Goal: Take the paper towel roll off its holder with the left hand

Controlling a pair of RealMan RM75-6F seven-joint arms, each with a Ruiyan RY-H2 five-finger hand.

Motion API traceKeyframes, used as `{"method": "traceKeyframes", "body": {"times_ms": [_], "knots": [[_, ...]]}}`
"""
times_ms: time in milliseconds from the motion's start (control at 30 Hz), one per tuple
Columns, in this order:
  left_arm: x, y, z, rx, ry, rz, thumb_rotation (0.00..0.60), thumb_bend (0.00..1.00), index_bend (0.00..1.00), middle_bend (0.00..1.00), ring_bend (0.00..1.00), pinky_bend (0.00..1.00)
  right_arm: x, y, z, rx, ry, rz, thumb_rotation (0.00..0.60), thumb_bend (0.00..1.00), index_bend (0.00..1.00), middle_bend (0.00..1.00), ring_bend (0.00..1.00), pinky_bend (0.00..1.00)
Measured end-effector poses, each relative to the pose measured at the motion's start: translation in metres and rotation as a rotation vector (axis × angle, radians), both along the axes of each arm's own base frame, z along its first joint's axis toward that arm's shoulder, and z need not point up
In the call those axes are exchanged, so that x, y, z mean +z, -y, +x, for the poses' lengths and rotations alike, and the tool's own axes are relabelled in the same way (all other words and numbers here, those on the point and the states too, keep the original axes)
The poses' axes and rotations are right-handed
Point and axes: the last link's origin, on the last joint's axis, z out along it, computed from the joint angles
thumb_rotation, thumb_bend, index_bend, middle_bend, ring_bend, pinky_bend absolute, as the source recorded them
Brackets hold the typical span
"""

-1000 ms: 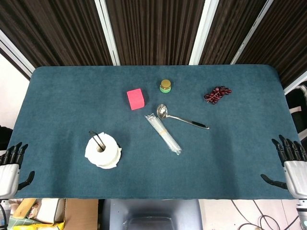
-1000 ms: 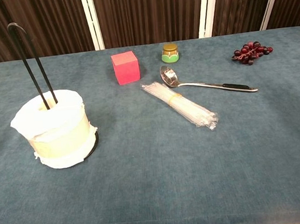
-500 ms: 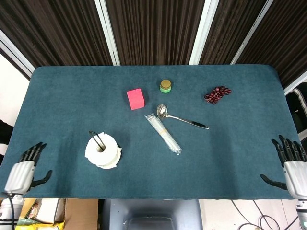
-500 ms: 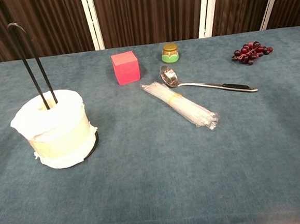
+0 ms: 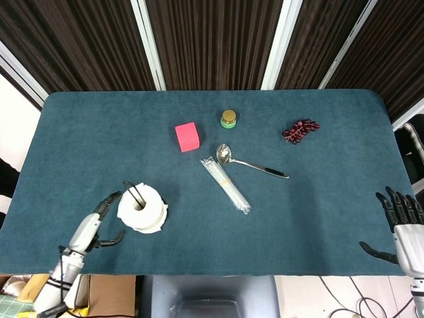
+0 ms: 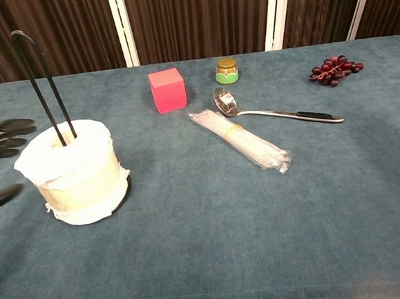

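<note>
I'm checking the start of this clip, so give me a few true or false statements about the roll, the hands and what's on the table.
1. The paper towel roll sits on its holder. True.
2. The left hand grips the roll. False: it is open beside it.
3. The spoon lies inside the straw packet. False: it lies beside the packet.
4. The right hand is open at the table's edge. True.
5. The pink block is stacked on the jar. False: they stand apart.

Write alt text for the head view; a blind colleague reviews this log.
The robot's left hand, fingers apart, reaches beside a paper towel roll on its wire holder on a blue table. Farther back lie a pink cube, spoon, straws and grapes.
</note>
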Motion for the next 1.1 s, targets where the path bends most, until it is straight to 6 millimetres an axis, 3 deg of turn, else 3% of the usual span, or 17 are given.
{"method": "traceKeyframes", "body": {"times_ms": [233,767,867,933,1100], "knots": [[-0.023,-0.006,0.014,-0.044,0.042,-0.02,0.6,0.37,0.0,0.0,0.0,0.06,0.002,-0.001,0.001,0.008,0.008,0.001,0.6,0.12,0.0,0.0,0.0,0.08],[-0.066,-0.015,0.022,-0.026,0.097,-0.045,0.6,0.36,0.0,0.0,0.0,0.06,0.003,0.0,0.001,0.007,0.016,0.005,0.6,0.12,0.0,0.0,0.0,0.08],[-0.069,-0.017,0.023,0.005,0.136,-0.012,0.6,0.35,0.08,0.06,0.03,0.17,0.003,0.0,0.001,0.007,0.018,0.007,0.6,0.12,0.0,0.0,0.0,0.08],[-0.071,-0.018,0.023,0.03,0.163,0.026,0.6,0.35,0.21,0.18,0.13,0.31,0.002,0.0,0.0,0.005,0.018,0.006,0.6,0.12,0.0,0.0,0.0,0.08],[-0.07,-0.021,0.018,0.07,0.195,0.103,0.6,0.35,0.39,0.33,0.28,0.48,0.002,0.001,0.0,0.001,0.018,0.008,0.6,0.12,0.0,0.0,0.0,0.08]]}}
